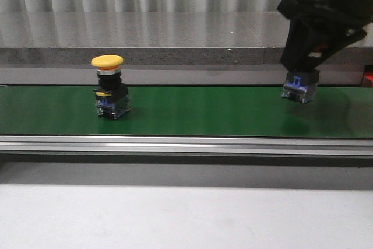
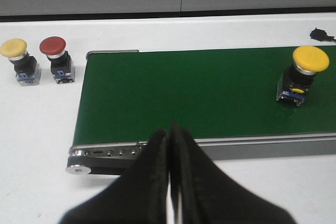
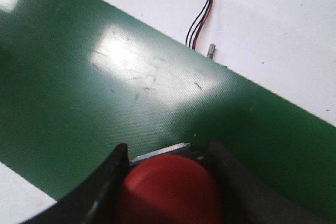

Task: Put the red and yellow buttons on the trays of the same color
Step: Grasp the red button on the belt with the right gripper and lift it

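Note:
A yellow button point(image 1: 108, 86) stands upright on the left part of the green belt point(image 1: 204, 112); the left wrist view shows this button point(image 2: 302, 73) too. My right gripper point(image 1: 302, 73) is over the belt's right end, shut on a red button point(image 3: 170, 192). Its red cap fills the gap between the fingers, and its blue base point(image 1: 299, 90) hangs clear above the belt. My left gripper point(image 2: 169, 129) is shut and empty, hovering off the belt's near edge. The trays are out of view.
A second yellow button point(image 2: 19, 60) and a second red button point(image 2: 58, 59) stand on the white table beyond the belt's end. A cable point(image 3: 199, 14) lies on the table beside the belt. A grey ledge point(image 1: 145, 53) runs behind the belt.

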Available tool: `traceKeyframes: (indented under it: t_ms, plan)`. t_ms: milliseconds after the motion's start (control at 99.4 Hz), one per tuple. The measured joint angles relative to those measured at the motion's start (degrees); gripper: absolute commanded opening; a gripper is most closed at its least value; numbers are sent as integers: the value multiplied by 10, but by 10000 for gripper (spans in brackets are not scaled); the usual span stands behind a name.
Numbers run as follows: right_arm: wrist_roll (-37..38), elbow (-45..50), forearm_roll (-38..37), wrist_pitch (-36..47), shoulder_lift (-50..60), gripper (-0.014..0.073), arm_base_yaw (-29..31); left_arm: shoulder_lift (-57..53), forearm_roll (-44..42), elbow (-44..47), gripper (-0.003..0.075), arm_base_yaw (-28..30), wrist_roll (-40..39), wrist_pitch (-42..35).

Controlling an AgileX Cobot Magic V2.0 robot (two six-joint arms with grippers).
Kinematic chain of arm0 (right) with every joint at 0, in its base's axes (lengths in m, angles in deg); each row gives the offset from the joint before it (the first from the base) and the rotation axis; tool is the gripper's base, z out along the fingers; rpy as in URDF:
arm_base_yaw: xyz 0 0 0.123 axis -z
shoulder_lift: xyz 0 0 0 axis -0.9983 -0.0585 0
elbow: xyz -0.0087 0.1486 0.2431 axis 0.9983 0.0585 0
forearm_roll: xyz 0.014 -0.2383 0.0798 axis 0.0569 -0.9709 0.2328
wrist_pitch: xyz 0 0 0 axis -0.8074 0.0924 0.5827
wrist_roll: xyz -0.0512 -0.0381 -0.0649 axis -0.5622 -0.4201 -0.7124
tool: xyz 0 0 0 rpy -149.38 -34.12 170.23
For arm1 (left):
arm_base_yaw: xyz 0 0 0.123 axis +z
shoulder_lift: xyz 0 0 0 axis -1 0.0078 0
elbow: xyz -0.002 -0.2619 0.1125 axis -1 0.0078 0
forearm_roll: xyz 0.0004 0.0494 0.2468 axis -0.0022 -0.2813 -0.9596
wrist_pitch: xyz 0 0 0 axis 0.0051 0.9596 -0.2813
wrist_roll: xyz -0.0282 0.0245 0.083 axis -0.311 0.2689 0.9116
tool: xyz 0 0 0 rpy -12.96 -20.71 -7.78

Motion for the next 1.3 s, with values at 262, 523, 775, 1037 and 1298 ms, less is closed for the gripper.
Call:
traceKeyframes:
  t_ms: [262,523,775,1037,1298]
  plan:
    - [5,-133,0,-89,16,62,138,0,0,0,-19,0,0,0]
    - [17,-203,-5,-49,-10,62,319,0,0,0,-19,0,0,0]
    - [25,-257,-6,25,-121,62,394,0,0,0,-19,0,0,0]
    - [25,-341,-6,53,-244,62,405,0,1,0,-19,0,0,0]
    - [25,-403,-6,47,-331,62,405,0,1,0,-19,0,0,0]
